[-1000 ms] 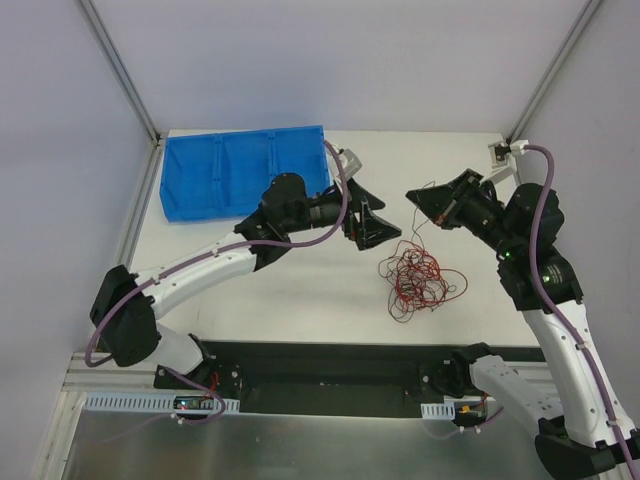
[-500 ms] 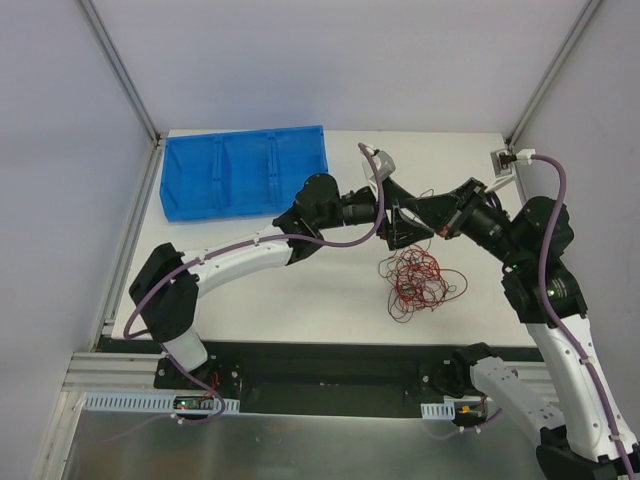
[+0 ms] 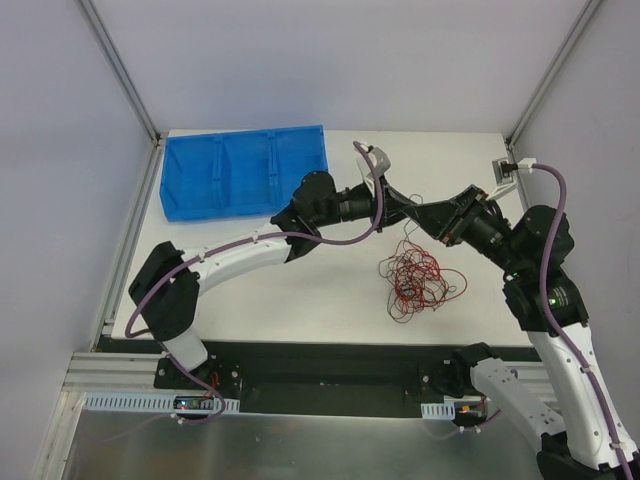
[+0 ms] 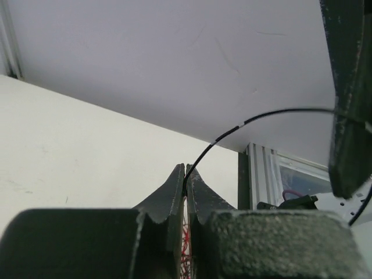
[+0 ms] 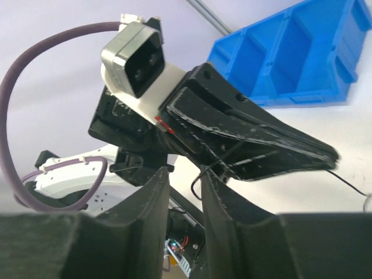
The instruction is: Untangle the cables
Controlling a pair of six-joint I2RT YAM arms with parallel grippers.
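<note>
The cables (image 3: 418, 278) lie as a loose red and black tangle on the white table, right of centre. A thin black cable (image 4: 261, 116) rises from it, and my left gripper (image 4: 185, 170) is shut on that cable at its fingertips (image 3: 425, 214). Red strands (image 4: 187, 238) show below through the slit between the jaws. My right gripper (image 5: 183, 174) is open, its tips right against the left gripper (image 5: 261, 145) above the tangle. The black cable's end (image 5: 197, 181) curls loose beside my right gripper's inner finger. In the top view the right gripper (image 3: 446, 222) meets the left one tip to tip.
A blue divided bin (image 3: 240, 172) sits at the table's back left. The small white thing at the back right is my right arm's wrist camera on its mount. The black strip at the table's front edge (image 3: 320, 360) runs between the arm bases.
My left arm reached right to the right gripper and its jaws shut on the black cable. The right gripper, shut on that cable before, has opened.
</note>
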